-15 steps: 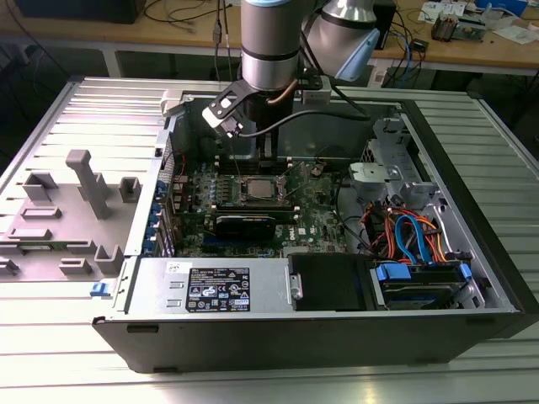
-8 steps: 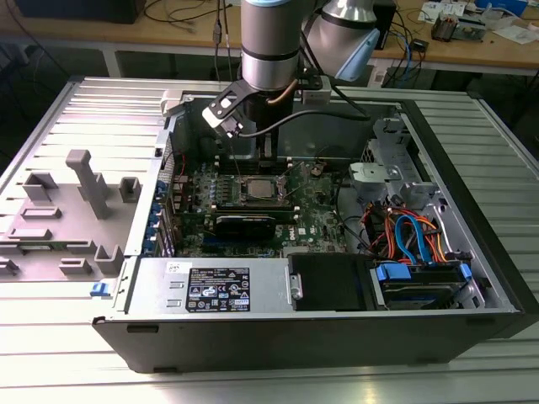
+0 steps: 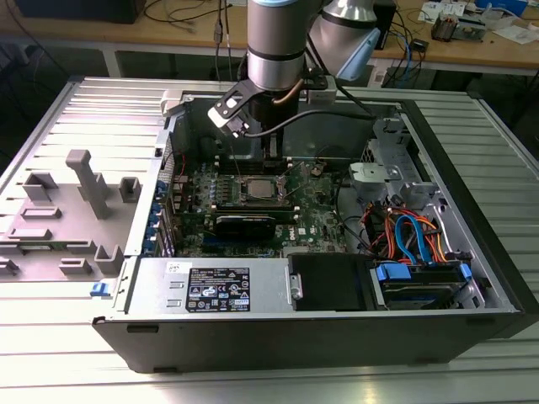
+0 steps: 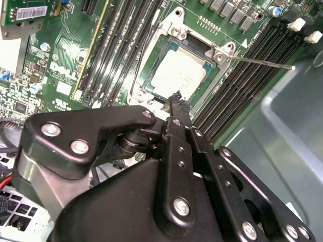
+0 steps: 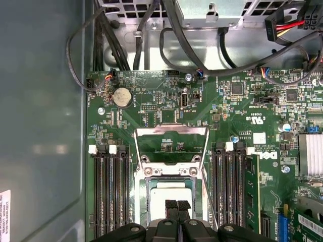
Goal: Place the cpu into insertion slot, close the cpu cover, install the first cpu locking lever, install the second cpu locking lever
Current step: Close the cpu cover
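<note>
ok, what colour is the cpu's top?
Dull silver-grey metal. The cpu shows best in the second wrist view.

Lighting was pretty even from overhead. The cpu (image 4: 177, 75) top blew out white in both wrist views, and the case (image 3: 337, 337) interior looked kinda shadowy.

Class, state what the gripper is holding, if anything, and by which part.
Nothing: the gripper is shut with nothing between its tips, just above the cpu lying in the insertion slot.
</note>
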### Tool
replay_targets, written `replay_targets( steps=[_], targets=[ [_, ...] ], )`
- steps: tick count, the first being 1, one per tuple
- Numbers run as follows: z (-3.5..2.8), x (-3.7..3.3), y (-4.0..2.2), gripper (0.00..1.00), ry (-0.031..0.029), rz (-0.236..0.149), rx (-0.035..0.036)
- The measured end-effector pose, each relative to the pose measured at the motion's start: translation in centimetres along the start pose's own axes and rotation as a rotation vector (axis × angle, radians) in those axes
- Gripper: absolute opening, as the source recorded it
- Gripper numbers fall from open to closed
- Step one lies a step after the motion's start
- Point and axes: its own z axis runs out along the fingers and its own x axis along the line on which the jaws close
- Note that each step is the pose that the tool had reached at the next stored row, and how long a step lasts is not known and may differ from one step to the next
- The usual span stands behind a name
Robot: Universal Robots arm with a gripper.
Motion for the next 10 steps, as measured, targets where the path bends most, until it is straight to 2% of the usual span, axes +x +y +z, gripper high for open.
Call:
replay_targets(
  steps=[2,7,10],
  targets=[
    [-0.29,-0.01,0.01,0.11,0.0001,0.000,-0.0001],
    [-1.63,-0.01,0.06,0.11,-0.0012,0.000,-0.0001],
    [-1.86,-0.01,0.07,0.11,-0.0013,0.000,-0.0002]
  ],
)
